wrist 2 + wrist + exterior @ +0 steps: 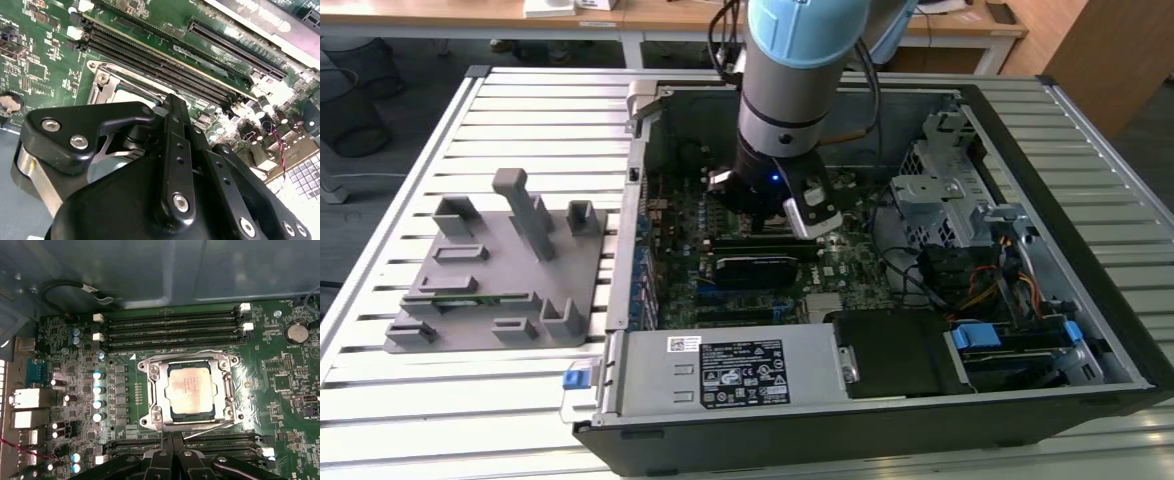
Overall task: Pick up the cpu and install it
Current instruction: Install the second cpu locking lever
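Observation:
The cpu (191, 391), a flat square chip with a pale metal top, lies flat in the motherboard socket, ringed by the silver socket frame (150, 390). In the first wrist view my gripper (170, 441) hovers just off one edge of the socket, fingers together and holding nothing. The second wrist view looks past the black gripper (170, 102) linkage at a corner of the same socket frame (106, 80). In the exterior view my gripper (777, 215) reaches down into the open computer case (1067, 120) over the middle of the board.
Memory slots (170, 327) run along the socket's far side, and another row sits under my fingers. Upright capacitors (97, 390) stand beside the socket. A black rectangular block (754, 265) lies near the arm. The grey fixture (494, 270) with posts sits outside the case at the exterior view's left.

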{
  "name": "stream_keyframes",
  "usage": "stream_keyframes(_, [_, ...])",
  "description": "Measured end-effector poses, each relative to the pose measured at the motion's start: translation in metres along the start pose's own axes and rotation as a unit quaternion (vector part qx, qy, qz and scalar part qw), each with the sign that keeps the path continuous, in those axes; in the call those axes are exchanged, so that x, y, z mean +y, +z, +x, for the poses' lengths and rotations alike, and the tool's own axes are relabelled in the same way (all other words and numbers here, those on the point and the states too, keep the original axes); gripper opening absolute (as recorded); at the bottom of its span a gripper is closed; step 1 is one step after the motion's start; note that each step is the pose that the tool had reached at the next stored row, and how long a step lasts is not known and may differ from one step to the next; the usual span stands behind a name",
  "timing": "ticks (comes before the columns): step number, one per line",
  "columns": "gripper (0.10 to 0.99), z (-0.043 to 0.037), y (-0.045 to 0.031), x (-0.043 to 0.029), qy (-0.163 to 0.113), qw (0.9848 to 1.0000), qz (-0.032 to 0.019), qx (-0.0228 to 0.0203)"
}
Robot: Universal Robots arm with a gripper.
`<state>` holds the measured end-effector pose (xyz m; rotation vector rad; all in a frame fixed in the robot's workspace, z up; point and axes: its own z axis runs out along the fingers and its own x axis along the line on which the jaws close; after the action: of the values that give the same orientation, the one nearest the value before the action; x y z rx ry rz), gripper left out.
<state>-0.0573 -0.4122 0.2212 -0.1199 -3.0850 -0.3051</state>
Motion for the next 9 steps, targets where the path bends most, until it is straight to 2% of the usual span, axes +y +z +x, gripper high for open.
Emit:
stream_keyframes(3, [0.106, 0.0013, 0.0015, -0.0043, 0.000, 1.0000, -0.0052, 0.0004])
stream_keyframes(9, [0.106, 0.0034, 0.0065, -0.0085, -0.001, 0.9998, -0.0180, 0.0015])
